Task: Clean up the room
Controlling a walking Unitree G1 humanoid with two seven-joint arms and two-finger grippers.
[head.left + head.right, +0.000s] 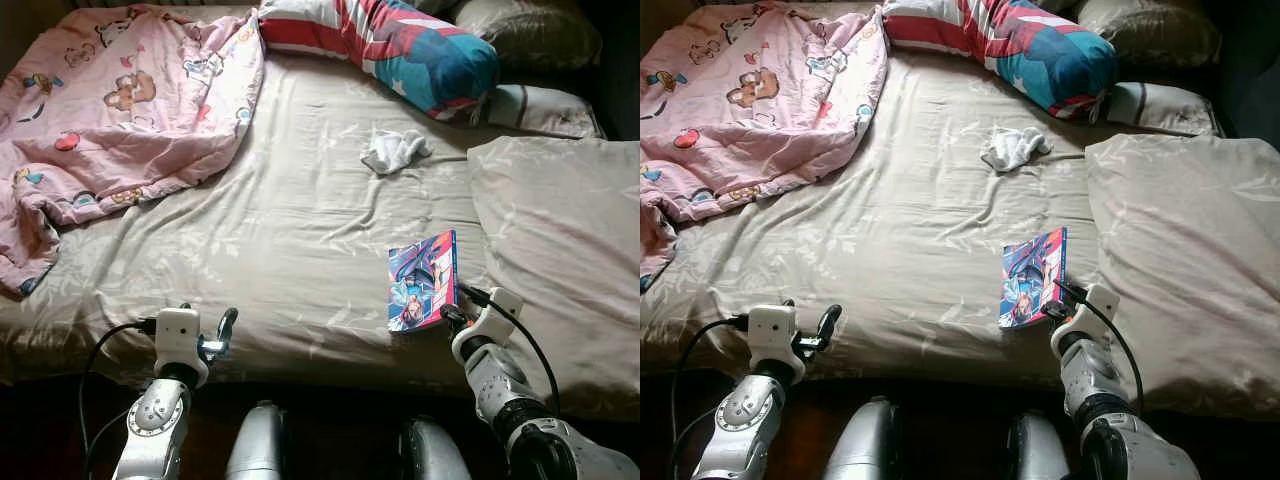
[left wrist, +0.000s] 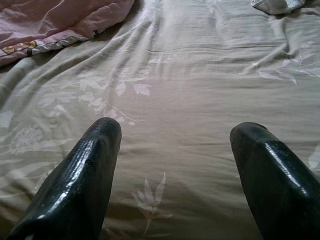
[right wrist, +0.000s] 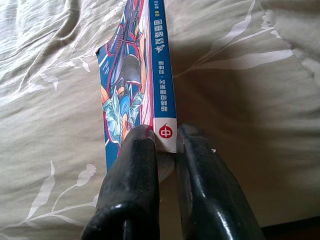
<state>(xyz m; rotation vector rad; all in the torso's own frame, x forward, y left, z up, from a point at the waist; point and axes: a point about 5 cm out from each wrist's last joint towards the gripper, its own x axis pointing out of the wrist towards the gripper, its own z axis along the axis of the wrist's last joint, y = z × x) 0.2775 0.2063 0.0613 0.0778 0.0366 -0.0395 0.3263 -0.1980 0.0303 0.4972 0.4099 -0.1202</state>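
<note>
A colourful comic book (image 1: 423, 280) stands tilted on its edge near the front of the beige bed sheet (image 1: 300, 220). My right gripper (image 3: 165, 145) is shut on the book's near spine corner (image 3: 165, 132), one finger on each side. My left gripper (image 2: 175, 145) hovers open above the sheet near the bed's front left edge, nothing between its fingers (image 2: 90, 165). A crumpled white cloth (image 1: 393, 149) lies farther back, mid-bed.
A pink cartoon-print quilt (image 1: 120, 100) is bunched over the far left of the bed. A striped red, white and blue bolster (image 1: 400, 45) and dark pillows (image 1: 530, 35) lie at the head. A beige pillow (image 1: 565, 240) sits at right.
</note>
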